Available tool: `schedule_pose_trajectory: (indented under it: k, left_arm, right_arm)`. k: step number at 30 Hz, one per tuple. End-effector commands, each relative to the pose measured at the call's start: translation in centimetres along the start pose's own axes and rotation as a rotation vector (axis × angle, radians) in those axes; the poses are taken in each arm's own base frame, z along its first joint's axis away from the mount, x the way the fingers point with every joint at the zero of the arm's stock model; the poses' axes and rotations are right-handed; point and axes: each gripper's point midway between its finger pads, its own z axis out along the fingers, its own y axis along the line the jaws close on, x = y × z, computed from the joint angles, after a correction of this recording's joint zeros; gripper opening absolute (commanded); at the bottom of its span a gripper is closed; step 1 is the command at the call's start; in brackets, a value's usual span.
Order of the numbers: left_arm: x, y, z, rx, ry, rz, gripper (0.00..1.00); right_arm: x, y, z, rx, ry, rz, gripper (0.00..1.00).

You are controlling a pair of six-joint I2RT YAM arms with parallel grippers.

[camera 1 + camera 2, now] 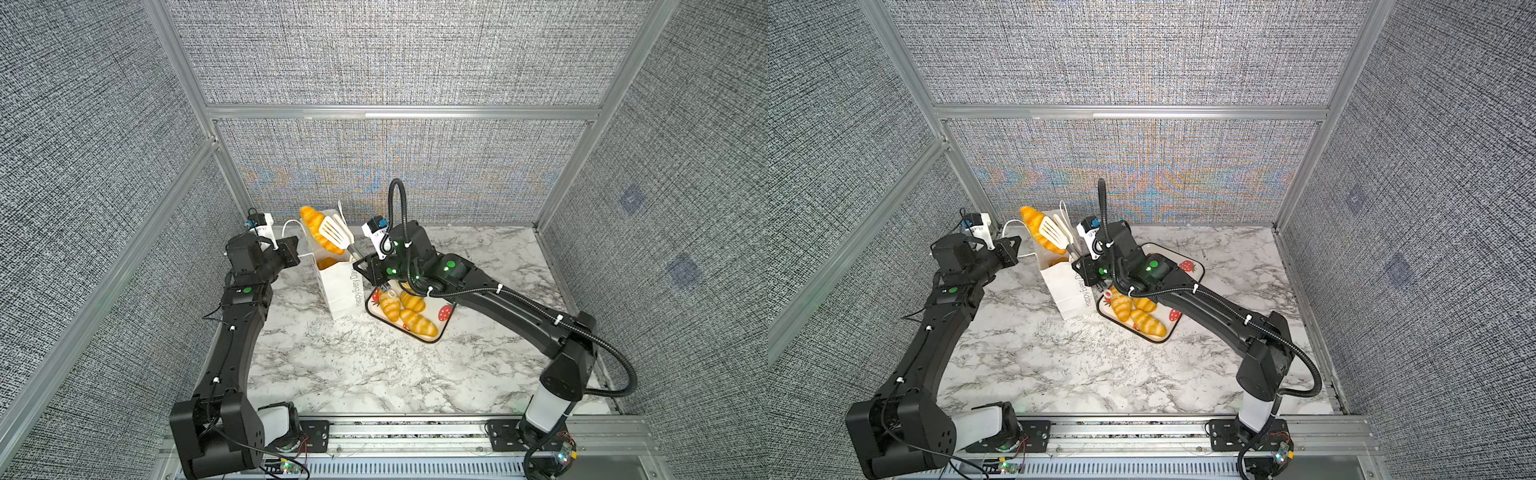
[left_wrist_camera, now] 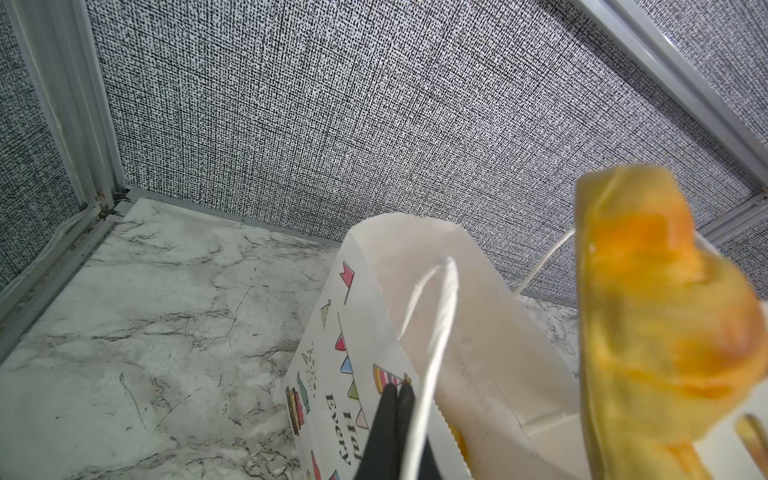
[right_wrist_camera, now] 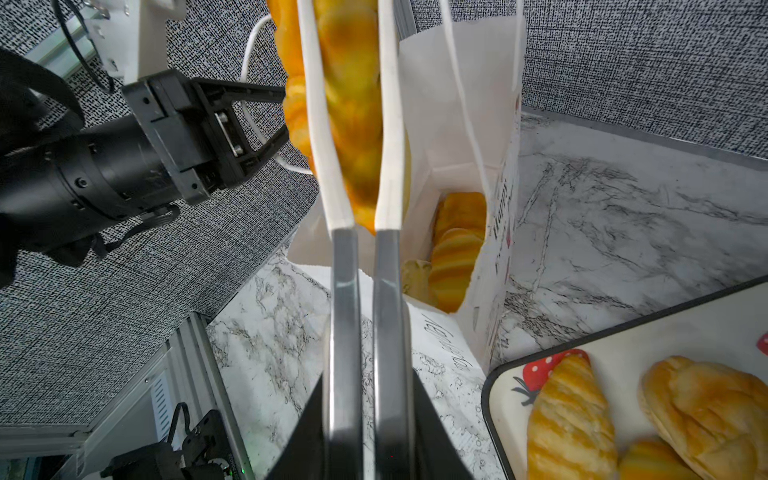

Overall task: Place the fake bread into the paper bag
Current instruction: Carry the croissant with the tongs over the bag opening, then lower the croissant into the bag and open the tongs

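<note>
My right gripper (image 1: 365, 266) (image 3: 368, 382) is shut on the steel handles of white-tipped tongs (image 1: 336, 232) (image 3: 345, 291). The tongs clamp a long golden fake bread (image 1: 316, 228) (image 3: 353, 104) (image 2: 648, 311) in the air over the open mouth of the white paper bag (image 1: 343, 291) (image 3: 436, 124). Inside the bag lie more loaves (image 3: 455, 249). My left gripper (image 1: 300, 246) (image 2: 397, 395) is shut at the bag's left rim, with the cord handle (image 2: 436, 332) running along its fingers; no cord shows between the tips.
A cream strawberry-print tray (image 1: 1167, 251) (image 3: 665, 345) with a black rim lies right of the bag, under my right arm. Three loaves (image 1: 390, 306) (image 1: 412, 302) (image 1: 419, 324) rest on it. The bag stands close to the back wall on the marble table (image 1: 353, 374).
</note>
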Motion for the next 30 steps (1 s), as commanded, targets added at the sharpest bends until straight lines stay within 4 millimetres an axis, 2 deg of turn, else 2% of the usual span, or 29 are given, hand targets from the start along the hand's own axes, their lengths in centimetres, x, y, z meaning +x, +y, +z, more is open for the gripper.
schedule_pose_trajectory:
  k: [1, 14, 22, 30]
  left_arm:
    - [-0.2, -0.1, 0.1, 0.011, -0.012, 0.005, 0.0]
    - [-0.2, -0.1, 0.1, 0.01, -0.011, 0.006, 0.0]
    - [-0.2, -0.1, 0.1, 0.011, -0.012, 0.005, 0.0]
    - [-0.2, -0.1, 0.1, 0.012, -0.011, 0.005, 0.0]
  right_arm:
    - [-0.7, -0.1, 0.0, -0.001, -0.026, 0.017, 0.24]
    - [0.2, -1.5, 0.7, 0.026, -0.003, 0.048, 0.25]
    - [0.5, -2.0, 0.7, 0.042, 0.007, 0.057, 0.36]
    - [0.5, -2.2, 0.6, 0.046, 0.01, 0.059, 0.41]
